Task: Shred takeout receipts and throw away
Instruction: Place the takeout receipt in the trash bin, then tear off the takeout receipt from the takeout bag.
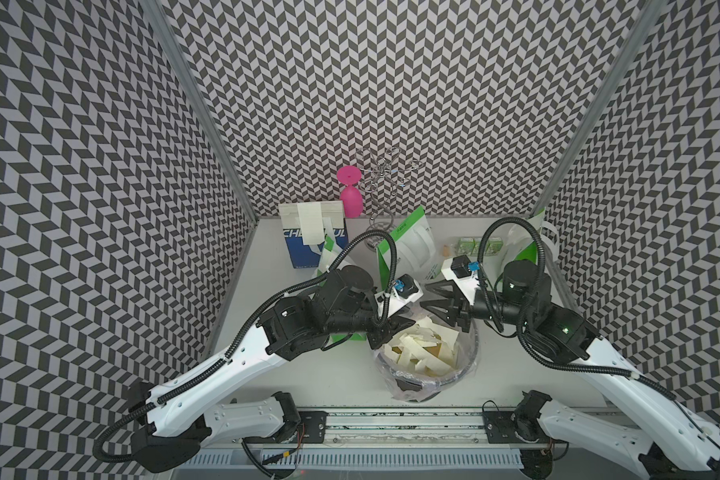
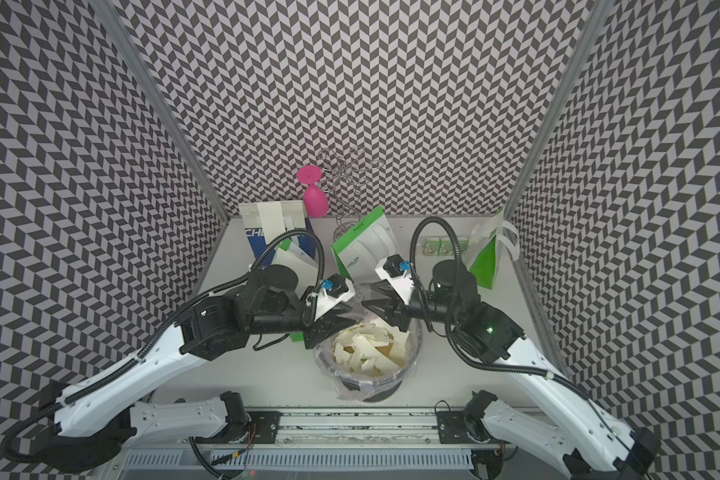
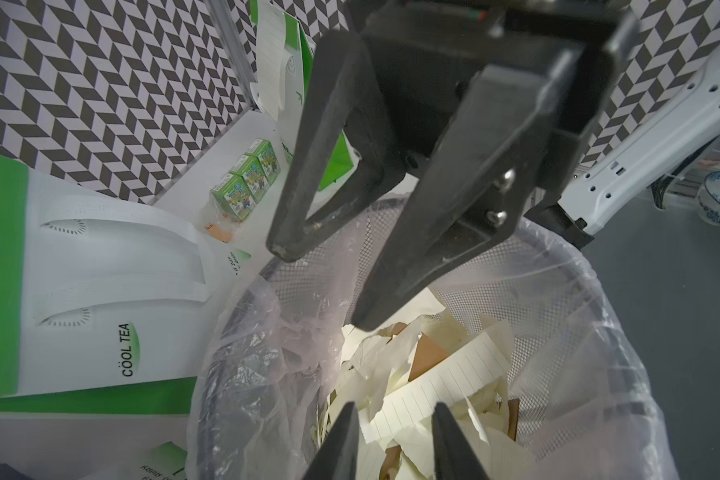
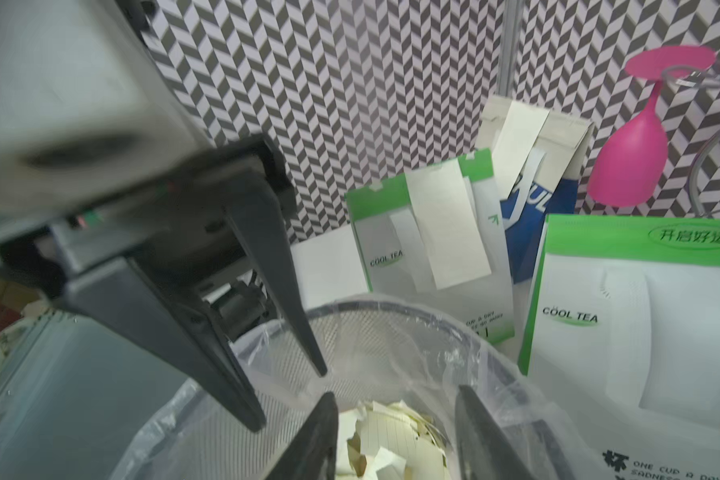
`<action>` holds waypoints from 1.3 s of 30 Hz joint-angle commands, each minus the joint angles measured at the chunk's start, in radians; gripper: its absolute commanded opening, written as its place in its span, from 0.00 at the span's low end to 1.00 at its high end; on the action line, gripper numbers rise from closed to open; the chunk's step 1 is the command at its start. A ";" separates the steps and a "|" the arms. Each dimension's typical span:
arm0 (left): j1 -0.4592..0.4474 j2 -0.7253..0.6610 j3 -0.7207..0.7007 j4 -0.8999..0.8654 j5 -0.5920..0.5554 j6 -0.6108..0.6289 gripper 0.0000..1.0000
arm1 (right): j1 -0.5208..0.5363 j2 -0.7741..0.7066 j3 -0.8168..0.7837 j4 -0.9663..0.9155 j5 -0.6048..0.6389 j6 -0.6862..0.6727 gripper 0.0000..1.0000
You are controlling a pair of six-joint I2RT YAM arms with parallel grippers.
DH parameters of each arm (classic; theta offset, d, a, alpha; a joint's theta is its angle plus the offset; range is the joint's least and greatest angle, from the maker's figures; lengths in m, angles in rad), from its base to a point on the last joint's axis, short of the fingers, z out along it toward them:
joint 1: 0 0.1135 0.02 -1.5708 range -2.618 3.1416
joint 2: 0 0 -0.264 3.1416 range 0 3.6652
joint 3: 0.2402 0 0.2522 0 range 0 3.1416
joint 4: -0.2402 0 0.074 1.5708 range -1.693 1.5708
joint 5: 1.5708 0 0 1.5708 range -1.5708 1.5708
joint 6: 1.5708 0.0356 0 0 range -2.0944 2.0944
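Currently both tools hang over the far half of the wire-mesh waste bin (image 3: 558, 299); the bin is lined with a clear plastic bag and stands toward the front of the white counter (image 1: 329, 374), between the two arms. Left tool (image 3: 395, 409): jaws parted, nothing between them, tips pointing down just inside the bin's left rim; right tool (image 4: 395, 392): likewise parted and empty, over the far right rim; the two sets of tips face each other, near but not touching.

Torn receipt scraps (image 1: 416, 349), cream and ragged, some ruled, lie heaped inside the bin, below its rim.

Untorn: one receipt slip (image 4: 445, 224) hangs down the face of a green-and-white COOL TEA bag (image 4: 375, 249) behind the left arm; a second receipt slip (image 1: 310, 222) hangs on the blue-and-white bag (image 1: 304, 253) in the far left corner; a third receipt slip (image 3: 271, 62) hangs on the green-and-white corner bag (image 2: 485, 262) at the far right wall.

Another COOL TEA bag, the middle bag (image 1: 408, 245), leans just behind the bin's far rim; room there is narrow. Green drink cartons (image 3: 246, 183) sit near the back wall; pink goblet (image 4: 632, 158) is inverted beside the wire rack (image 1: 385, 174). Bare counter lies to the left of the bin and in front of it.
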 commanded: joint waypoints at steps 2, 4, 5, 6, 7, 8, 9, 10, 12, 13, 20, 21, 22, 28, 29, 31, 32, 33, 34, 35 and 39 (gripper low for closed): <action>0.056 -0.008 0.055 -0.041 0.032 -0.025 0.45 | -0.001 -0.003 0.044 -0.042 0.010 -0.100 0.53; 0.110 -0.004 0.086 -0.057 0.017 -0.031 0.52 | -0.001 -0.002 0.056 -0.003 0.057 -0.070 0.61; 0.154 0.001 0.105 -0.069 0.018 -0.037 0.54 | -0.003 0.004 0.067 0.021 0.095 -0.050 0.66; 0.196 0.010 0.124 -0.079 0.020 -0.045 0.56 | -0.003 0.015 0.079 0.040 0.125 -0.041 0.70; 0.231 0.021 0.142 -0.087 0.020 -0.055 0.57 | -0.004 0.024 0.095 0.055 0.148 -0.026 0.73; 0.265 0.033 0.162 -0.096 0.017 -0.064 0.58 | -0.007 0.036 0.111 0.074 0.174 0.003 0.76; 0.287 0.043 0.178 -0.106 0.002 -0.070 0.59 | -0.014 0.048 0.124 0.095 0.182 0.027 0.79; 0.305 0.057 0.205 -0.128 -0.034 -0.075 0.60 | -0.027 0.064 0.137 0.116 0.176 0.049 0.81; 0.331 0.075 0.255 -0.179 -0.116 -0.084 0.61 | -0.051 0.105 0.165 0.145 0.131 0.079 0.83; 0.349 0.076 0.270 -0.198 -0.150 -0.086 0.61 | -0.059 0.133 0.181 0.160 0.104 0.101 0.83; 0.498 0.021 0.225 -0.298 -0.205 -0.120 0.63 | -0.060 0.344 0.327 0.178 -0.085 0.135 0.88; 0.514 0.012 0.213 -0.298 -0.203 -0.123 0.63 | -0.057 0.363 0.343 0.180 -0.099 0.134 0.88; 0.532 0.005 0.203 -0.304 -0.217 -0.126 0.63 | -0.054 0.386 0.359 0.180 -0.104 0.130 0.88; 0.702 -0.017 0.098 -0.307 -0.160 -0.093 0.63 | -0.039 0.503 0.417 0.198 -0.143 0.118 0.88; 0.722 -0.022 0.084 -0.300 -0.128 -0.082 0.62 | -0.038 0.524 0.431 0.193 -0.146 0.110 0.88; 0.750 -0.029 0.061 -0.279 -0.074 -0.068 0.59 | -0.037 0.559 0.452 0.184 -0.148 0.100 0.87; 0.754 -0.029 0.051 -0.272 -0.062 -0.069 0.57 | -0.037 0.571 0.458 0.187 -0.150 0.097 0.87; 0.757 -0.025 0.046 -0.271 -0.057 -0.070 0.55 | -0.035 0.583 0.461 0.190 -0.153 0.095 0.87; 0.762 -0.019 0.037 -0.270 -0.048 -0.071 0.53 | -0.034 0.593 0.465 0.193 -0.155 0.092 0.87; 0.768 -0.016 0.024 -0.262 -0.033 -0.073 0.52 | -0.034 0.603 0.465 0.197 -0.155 0.090 0.87; 0.776 -0.011 -0.007 -0.241 0.008 -0.076 0.42 | -0.033 0.630 0.467 0.206 -0.154 0.084 0.87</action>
